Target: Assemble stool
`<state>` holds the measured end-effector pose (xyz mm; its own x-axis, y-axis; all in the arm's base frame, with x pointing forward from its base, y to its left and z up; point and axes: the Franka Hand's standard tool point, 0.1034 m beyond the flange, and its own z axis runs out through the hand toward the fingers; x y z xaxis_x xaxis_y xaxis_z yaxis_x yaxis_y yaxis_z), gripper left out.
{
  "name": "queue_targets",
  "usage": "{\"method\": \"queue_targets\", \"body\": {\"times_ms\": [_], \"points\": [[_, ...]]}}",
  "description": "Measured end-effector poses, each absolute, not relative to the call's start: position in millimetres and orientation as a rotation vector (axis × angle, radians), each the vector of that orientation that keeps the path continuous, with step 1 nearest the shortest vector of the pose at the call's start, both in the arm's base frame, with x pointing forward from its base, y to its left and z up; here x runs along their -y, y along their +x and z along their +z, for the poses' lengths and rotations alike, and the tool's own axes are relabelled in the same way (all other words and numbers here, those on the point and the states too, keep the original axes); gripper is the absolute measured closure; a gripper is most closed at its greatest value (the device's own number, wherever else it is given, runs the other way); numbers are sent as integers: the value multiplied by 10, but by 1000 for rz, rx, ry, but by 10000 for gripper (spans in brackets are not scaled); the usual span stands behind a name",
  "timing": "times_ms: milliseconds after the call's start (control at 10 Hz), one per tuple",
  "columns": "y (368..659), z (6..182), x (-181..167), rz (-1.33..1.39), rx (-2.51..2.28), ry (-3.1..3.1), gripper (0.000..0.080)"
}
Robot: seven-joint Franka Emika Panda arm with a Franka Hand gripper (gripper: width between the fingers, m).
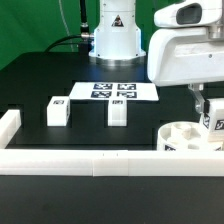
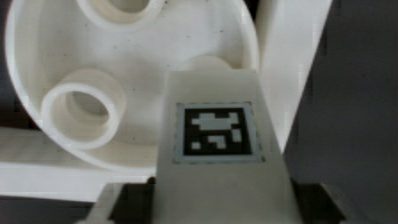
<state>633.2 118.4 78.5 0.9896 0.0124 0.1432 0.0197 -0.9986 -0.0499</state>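
The black bench (image 1: 40, 80) is carrying white parts. The marker board (image 1: 122, 91) is lying flat at the far middle. Nearer, the left leg block (image 1: 58, 111) and the middle leg block (image 1: 118, 112) are standing upright, well apart, each showing a small tag on top. The round seat (image 1: 192, 143) is lying near, toward the exterior view's right, sockets facing up, just beside the near rail (image 1: 90, 162) running along the near edge. The left rail (image 1: 10, 127) is lying along the exterior view's left edge.
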Motion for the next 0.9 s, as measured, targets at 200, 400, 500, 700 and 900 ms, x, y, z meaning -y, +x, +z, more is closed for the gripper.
{"method": "queue_targets", "body": {"times_ms": [200,400,500,700,900], "points": [[6319,777,-1144,-215,-353,-3027,462],[6302,775,-1122,-208,-652,-2959,461],[6289,773,-1117,-187,-798,-2911,461],[6270,770,-1113,-149,-1123,-2789,461],[6272,772,-1102,-136,-1289,-2711,461]]}}
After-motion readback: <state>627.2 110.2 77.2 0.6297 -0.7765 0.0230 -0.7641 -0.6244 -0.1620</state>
